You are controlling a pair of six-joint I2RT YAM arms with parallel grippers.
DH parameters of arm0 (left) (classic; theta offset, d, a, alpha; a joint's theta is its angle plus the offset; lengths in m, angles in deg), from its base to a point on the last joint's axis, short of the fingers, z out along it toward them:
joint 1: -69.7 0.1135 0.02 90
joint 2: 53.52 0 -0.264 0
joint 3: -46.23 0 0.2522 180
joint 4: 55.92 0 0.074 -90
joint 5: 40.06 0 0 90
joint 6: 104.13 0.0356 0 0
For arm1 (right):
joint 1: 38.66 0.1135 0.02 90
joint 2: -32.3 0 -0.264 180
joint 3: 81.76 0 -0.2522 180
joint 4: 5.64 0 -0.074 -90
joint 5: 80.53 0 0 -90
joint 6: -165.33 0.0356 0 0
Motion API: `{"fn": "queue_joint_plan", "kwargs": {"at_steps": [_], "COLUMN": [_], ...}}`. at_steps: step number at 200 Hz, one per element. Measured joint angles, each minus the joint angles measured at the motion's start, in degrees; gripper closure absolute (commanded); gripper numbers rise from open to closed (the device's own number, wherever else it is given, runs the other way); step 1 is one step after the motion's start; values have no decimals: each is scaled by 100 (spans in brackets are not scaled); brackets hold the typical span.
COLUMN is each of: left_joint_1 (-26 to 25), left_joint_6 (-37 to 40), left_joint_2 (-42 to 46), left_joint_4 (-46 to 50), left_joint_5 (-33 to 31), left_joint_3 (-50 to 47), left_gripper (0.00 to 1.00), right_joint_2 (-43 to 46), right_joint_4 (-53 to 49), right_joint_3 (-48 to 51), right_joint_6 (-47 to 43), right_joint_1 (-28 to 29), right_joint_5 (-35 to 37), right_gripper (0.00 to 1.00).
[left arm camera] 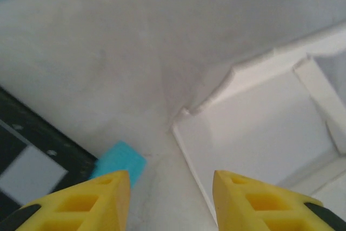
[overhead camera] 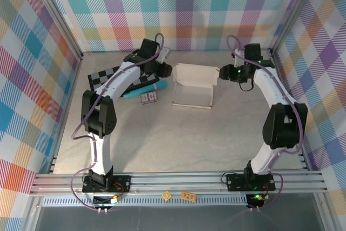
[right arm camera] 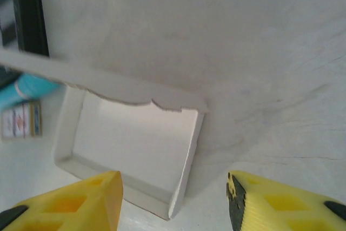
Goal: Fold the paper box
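Your paper box (overhead camera: 193, 93) sits at the far centre of the table (overhead camera: 162, 139), walls raised, between both grippers. Your left gripper (left arm camera: 170, 176) hangs beside its far left corner, jaws parted on nothing. Your right gripper (right arm camera: 174, 176), likewise released, hangs by its right end.

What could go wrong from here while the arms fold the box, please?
1. Neither tool grips the box: the left tool and right tool stand open by its far corners, so a push may slide the light box rather than fold it.
2. The teal pen and small card lie close to its left side; the left tool could knock them.
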Motion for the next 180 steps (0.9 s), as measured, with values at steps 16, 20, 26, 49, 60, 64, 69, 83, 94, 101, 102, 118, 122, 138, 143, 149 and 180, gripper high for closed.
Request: {"fn": "queue_joint_plan", "kwargs": {"at_steps": [16,20,26,49,60,64,69,83,94,101,102,118,122,138,143,149,180], "left_joint_1": [-35,-46,-61,-63,-59,-50,-39,-22,2,15,15,48,52,70,81,85,85], "left_joint_6": [236,280,361,551,647,660,680,717,737,739,739,737,737,721,715,695,544], "left_joint_2": [-184,-216,-269,-485,-605,-632,-660,-706,-726,-745,-748,-828,-855,-964,-1001,-1067,-1311], "left_joint_4": [13,13,11,15,2,-11,-31,-66,-125,-188,-190,-361,-385,-549,-581,-629,-817], "left_joint_5": [168,197,247,313,304,289,271,240,219,221,221,223,223,229,251,280,476], "left_joint_3": [-2,-2,-2,114,210,225,234,236,236,245,247,304,328,385,415,474,697], "left_gripper": [56,56,56,56,56,57,57,57,57,57,57,58,58,61,63,65,79], "right_joint_2": [-210,-267,-341,-439,-450,-459,-468,-535,-647,-726,-734,-901,-933,-1025,-1049,-1080,-1147], "right_joint_4": [-155,-195,-229,-221,-212,-208,-208,-203,-192,-192,-192,-170,-168,-118,-109,-103,-74], "right_joint_3": [-92,-140,-223,-323,-323,-323,-326,-365,-452,-518,-527,-664,-695,-763,-791,-820,-892], "right_joint_6": [-404,-485,-610,-905,-1023,-1054,-1086,-1191,-1252,-1281,-1283,-1338,-1344,-1384,-1384,-1386,-1425], "right_joint_1": [26,26,26,26,26,26,28,63,96,120,125,181,192,212,221,225,254], "right_joint_5": [-105,-114,-111,-131,-177,-181,-184,-201,-192,-190,-188,-162,-146,-122,-114,-105,-92], "right_gripper": [47,48,49,54,55,55,55,56,56,57,57,58,59,63,65,66,74]}}
